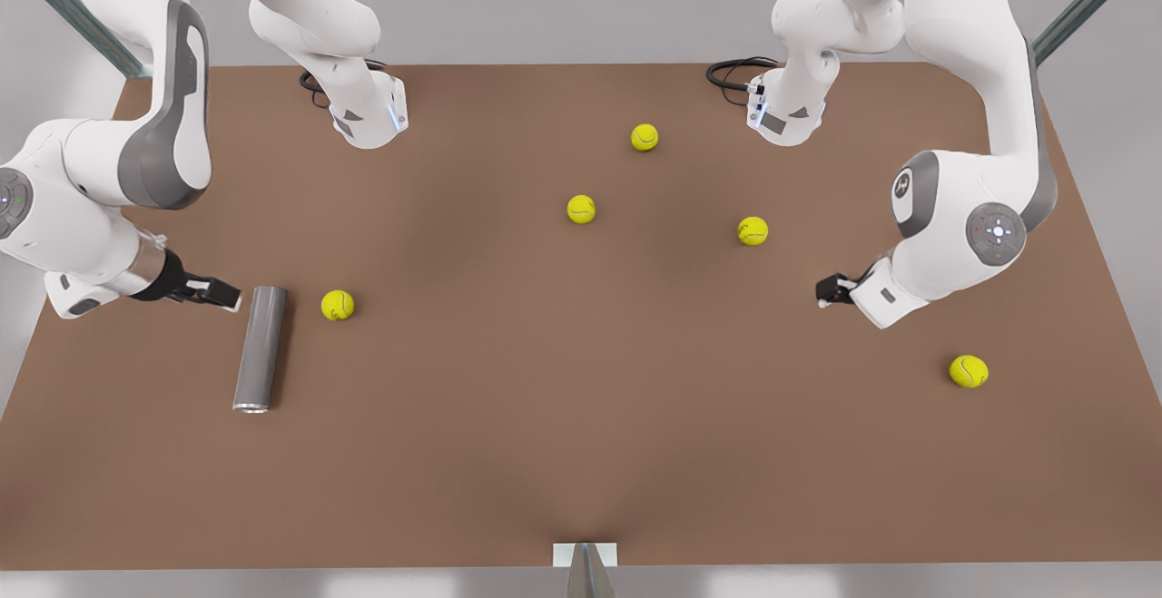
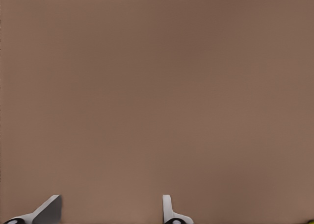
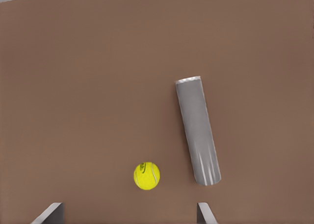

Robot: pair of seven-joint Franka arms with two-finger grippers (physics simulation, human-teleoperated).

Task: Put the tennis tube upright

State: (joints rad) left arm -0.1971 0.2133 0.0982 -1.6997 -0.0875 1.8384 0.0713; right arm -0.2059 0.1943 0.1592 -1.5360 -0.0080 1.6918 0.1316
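Brown tabletop (image 1: 581, 453) holds the tennis tube (image 1: 260, 348), lying flat near its edge on the front view's left. Right gripper (image 1: 216, 293) waits just beside it, released. Left gripper (image 1: 831, 290) waits far away, released. Nothing done yet.

Tennis tube (image 1: 260, 348) flat on table (image 1: 581, 453)

The tennis tube (image 1: 260, 347) looks matt grey and smooth, its side catching soft pale streaks, with a brighter, silvery metal-like rim at its 6 o'clock end. The tennis balls (image 1: 338, 305) look fuzzy yellow-green, felt-like, with thin dark seams. The surface (image 1: 581, 416) is a flat, matt brown, unpatterned. The arms' shells (image 1: 962, 208) look glossy white plastic with grey panels.
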